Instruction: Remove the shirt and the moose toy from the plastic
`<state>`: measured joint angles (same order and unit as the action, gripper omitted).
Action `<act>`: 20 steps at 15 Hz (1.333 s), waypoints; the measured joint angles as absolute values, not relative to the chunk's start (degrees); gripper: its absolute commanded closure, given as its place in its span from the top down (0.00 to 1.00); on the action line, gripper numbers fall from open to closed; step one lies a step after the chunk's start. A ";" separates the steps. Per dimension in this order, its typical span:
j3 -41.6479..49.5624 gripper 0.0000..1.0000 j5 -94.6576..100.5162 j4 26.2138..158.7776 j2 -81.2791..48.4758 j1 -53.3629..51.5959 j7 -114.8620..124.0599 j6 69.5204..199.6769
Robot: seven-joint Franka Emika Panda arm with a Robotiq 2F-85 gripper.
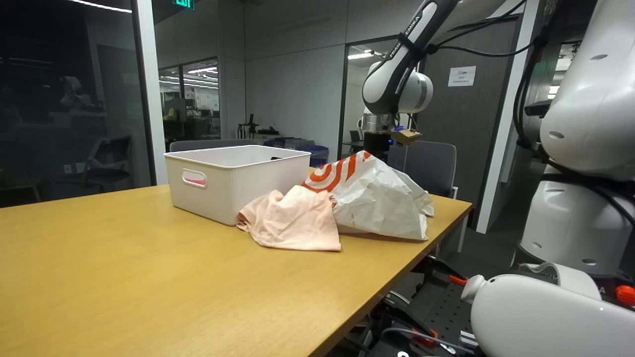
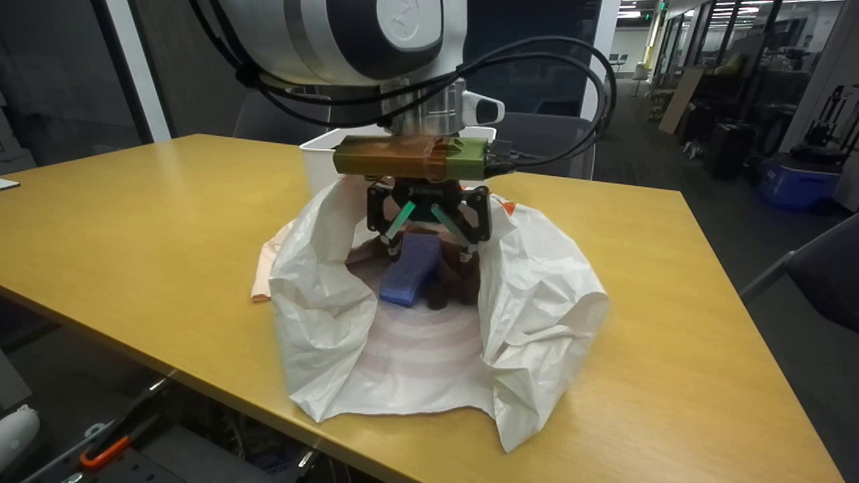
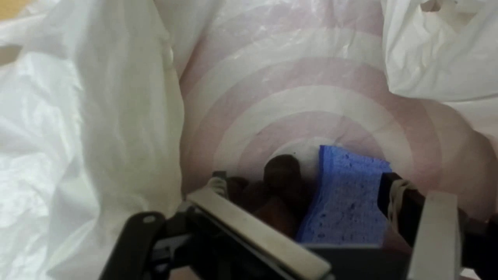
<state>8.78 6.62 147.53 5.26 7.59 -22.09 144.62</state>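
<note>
- See the hand (image 2: 430, 253) spread apart, gripping nothing, aimed down in the mouth of the bag (image 2: 547, 288);
- Before closing, centre over the brown form (image 3: 283, 171), likely the moose toy, rather than the blue piece (image 3: 350, 190) alone; reach deep enough for a full hold without pinching plastic;
- Then draw out slowly toward the mouth, without dragging the bag along;
- In the wrist view, find the toy between the fingertips (image 3: 386, 194), mostly in shadow; hard to say whether joined to the blue piece;
- Farther out, leave the peach cloth (image 1: 292, 223), presumably the shirt, on the table (image 1: 149, 277) just beside the bag, already free
</note>
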 measured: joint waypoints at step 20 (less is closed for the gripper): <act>8.46 1.00 12.30 140.20 -8.28 7.66 -14.71 154.75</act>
<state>8.46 12.30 140.20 -8.28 7.66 -14.71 154.75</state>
